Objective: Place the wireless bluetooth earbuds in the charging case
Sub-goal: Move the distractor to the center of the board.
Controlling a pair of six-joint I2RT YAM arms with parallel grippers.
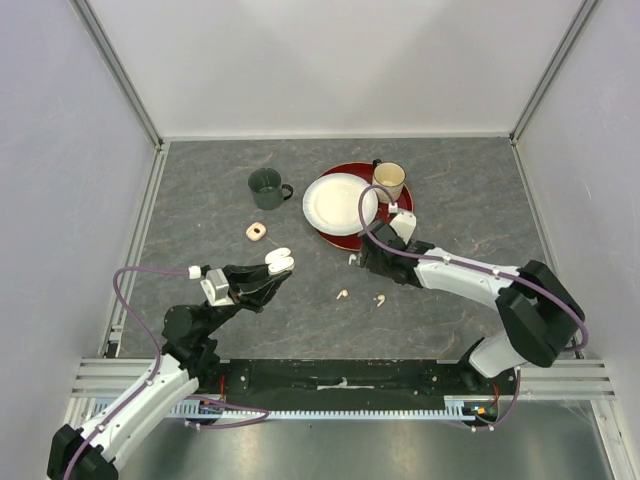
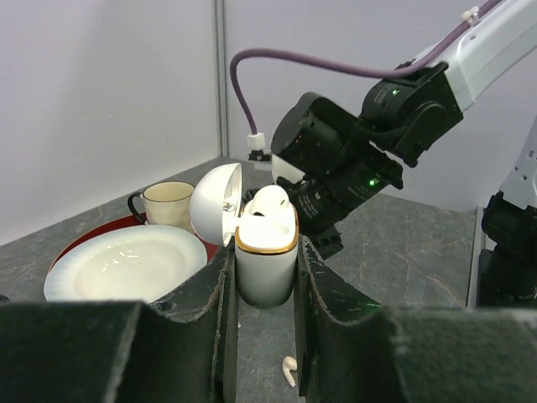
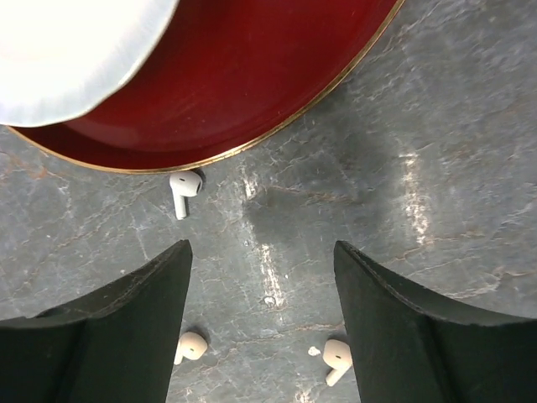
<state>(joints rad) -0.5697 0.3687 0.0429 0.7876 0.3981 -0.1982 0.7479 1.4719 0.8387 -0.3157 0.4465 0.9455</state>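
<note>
The white charging case (image 2: 266, 260) with a gold rim stands upright, lid open, and my left gripper (image 2: 264, 252) is shut on its body. One white earbud (image 2: 270, 201) sits in the case top. In the top view the case (image 1: 279, 262) is held above the table, left of centre. My right gripper (image 3: 262, 252) hangs open over bare table with nothing between its fingers. A white earbud (image 3: 180, 191) lies by the red plate's edge. Two pale peach earbuds (image 3: 191, 346) (image 3: 336, 359) lie near the fingers, seen from above as earbuds (image 1: 342, 294) (image 1: 380, 299).
A red plate (image 1: 338, 238) carries a white plate (image 1: 340, 203) and a cream mug (image 1: 389, 180) at the back. A dark green mug (image 1: 266, 187) stands left of them. A small peach ring-shaped object (image 1: 256, 232) lies in front of the green mug.
</note>
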